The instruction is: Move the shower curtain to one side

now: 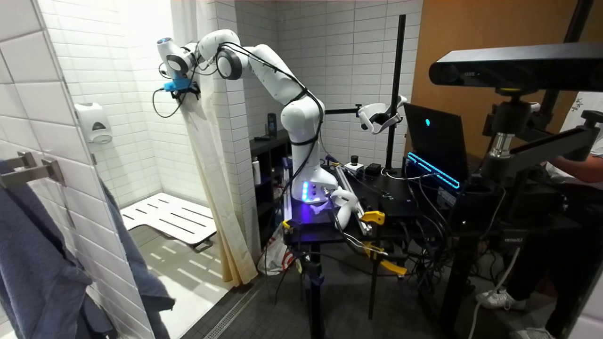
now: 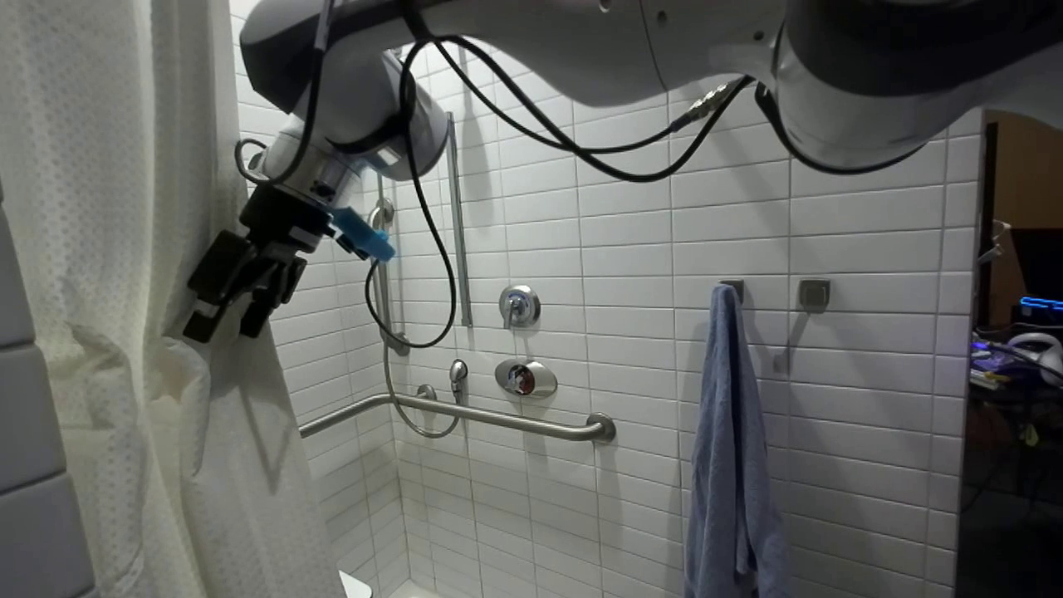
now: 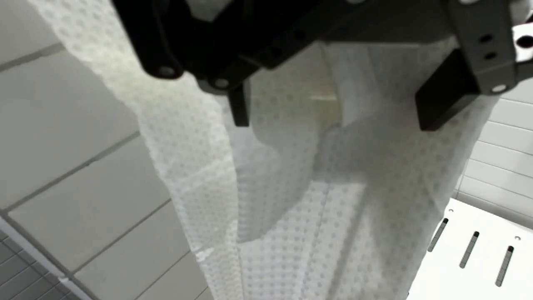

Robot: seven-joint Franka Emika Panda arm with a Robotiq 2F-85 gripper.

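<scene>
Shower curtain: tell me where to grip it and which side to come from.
Grip the shower curtain at the fold seen between the spread fingers in the wrist view. Bring the gripper from above, angled down, one finger to each side. The curtain hangs loose and appears to bulge there, so closing across it should gather a pinch better than a flatter stretch would.

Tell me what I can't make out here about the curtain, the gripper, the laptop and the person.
Top of the curtain: cut off by the upper edge in both exterior views.
Contact of the gripper with the curtain: unclear; in the wrist view the gripper's dark body covers some fabric.
Screen of the laptop: hidden by its lid in an exterior view.
Face of the person: in an exterior view, past the right edge or behind the camera.
</scene>
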